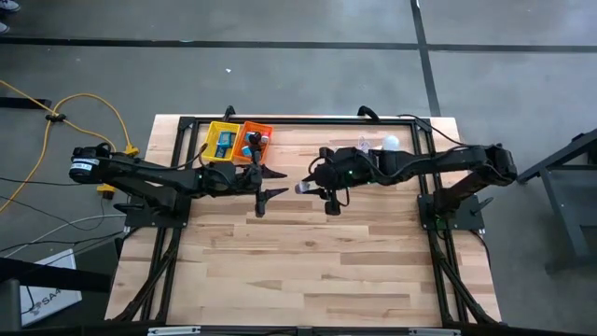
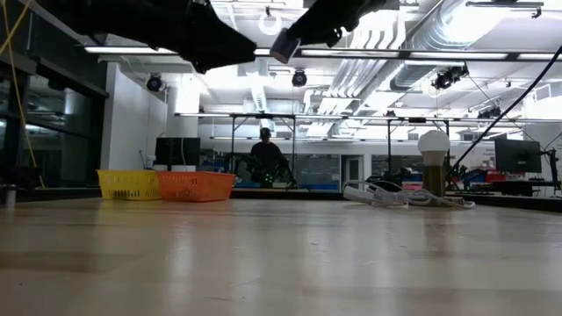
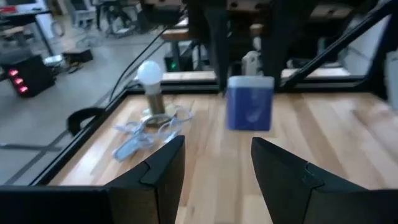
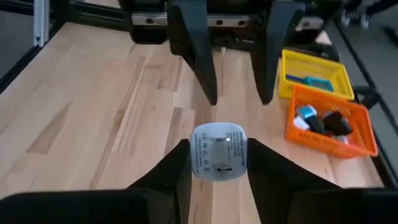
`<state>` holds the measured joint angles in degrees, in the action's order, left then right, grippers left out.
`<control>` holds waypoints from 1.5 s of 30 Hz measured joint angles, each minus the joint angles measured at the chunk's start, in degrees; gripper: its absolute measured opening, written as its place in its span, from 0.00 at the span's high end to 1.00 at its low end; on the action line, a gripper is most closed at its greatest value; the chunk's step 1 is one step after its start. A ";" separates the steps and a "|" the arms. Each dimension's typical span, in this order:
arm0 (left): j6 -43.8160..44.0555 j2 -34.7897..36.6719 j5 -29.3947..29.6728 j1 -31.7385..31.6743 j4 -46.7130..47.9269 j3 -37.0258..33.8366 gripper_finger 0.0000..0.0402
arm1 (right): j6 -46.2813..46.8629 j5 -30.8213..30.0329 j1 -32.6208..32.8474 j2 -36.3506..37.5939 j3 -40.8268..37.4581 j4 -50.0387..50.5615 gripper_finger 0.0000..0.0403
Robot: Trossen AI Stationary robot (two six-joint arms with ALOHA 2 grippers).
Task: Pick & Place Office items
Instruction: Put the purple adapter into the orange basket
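Both arms are reaching inward over the tabletop [image 1: 308, 261] in the high view, the right pincer [image 1: 306, 188] clenching a small plug adapter [image 1: 304, 188] aloft, facing the released, empty left pincer [image 1: 270, 183] beside the yellow basket [image 1: 222, 142] and orange basket [image 1: 254, 142]. Hanging closest in the right wrist view, the adapter is looking light, rigid and smooth-sided, probably slippery, so it is best gripped across its flat faces. Across the left wrist view, its blue side is hovering beyond the parted fingers [image 3: 163, 167], with a light bulb [image 3: 150, 73] and cable [image 3: 143, 130] standing off to one side.
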<state>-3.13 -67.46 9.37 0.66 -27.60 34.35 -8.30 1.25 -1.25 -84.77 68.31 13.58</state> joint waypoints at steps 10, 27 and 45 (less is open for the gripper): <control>1.40 0.00 -6.49 0.03 -3.64 0.00 0.56 | -2.49 -1.20 1.71 0.00 0.00 -2.95 0.71; 0.19 0.00 -6.60 0.03 -5.77 0.00 0.56 | -4.04 0.18 1.63 0.00 0.00 -8.17 0.71; -1.03 0.00 -6.64 0.01 -9.63 0.00 0.56 | -5.74 0.35 1.63 0.00 0.00 -12.15 0.71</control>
<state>-4.15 -67.46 2.73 0.67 -37.22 34.35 -14.04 1.61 0.38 -84.77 68.31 1.43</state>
